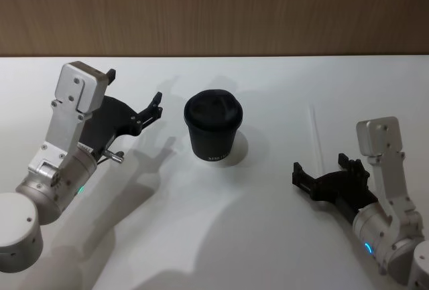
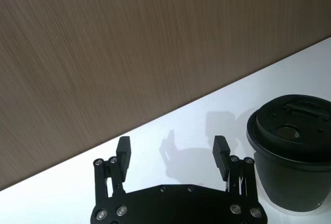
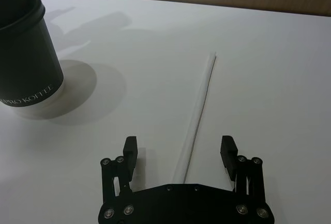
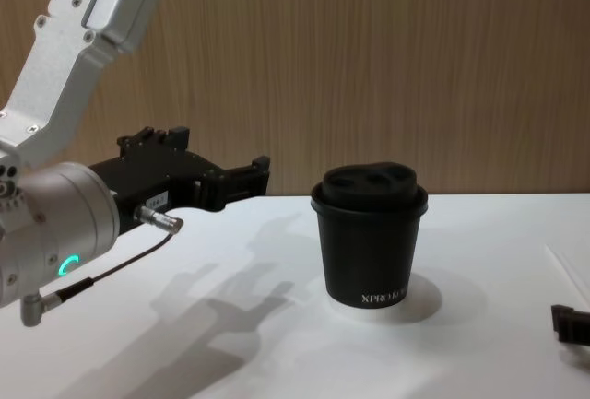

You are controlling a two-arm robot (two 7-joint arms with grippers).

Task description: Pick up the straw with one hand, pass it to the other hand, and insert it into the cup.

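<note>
The straw (image 1: pixel 316 137) lies flat on the white table to the right of the cup (image 1: pixel 213 129), a black paper cup with a domed lid standing upright mid-table. My right gripper (image 1: pixel 320 167) is open and low over the straw's near end. In the right wrist view the straw (image 3: pixel 199 107) runs out between the two spread fingers (image 3: pixel 130 147), touching neither, with the cup (image 3: pixel 26 53) off to one side. My left gripper (image 1: pixel 134 88) is open, raised left of the cup with nothing in it. In the left wrist view the cup (image 2: pixel 292 167) is just beside one finger (image 2: pixel 220 150).
The white table (image 1: pixel 268 236) ends at a wood-panelled wall (image 1: pixel 214 9) close behind the cup. In the chest view the left gripper (image 4: pixel 221 173) hovers above the table at about the height of the cup's (image 4: pixel 371 242) lid.
</note>
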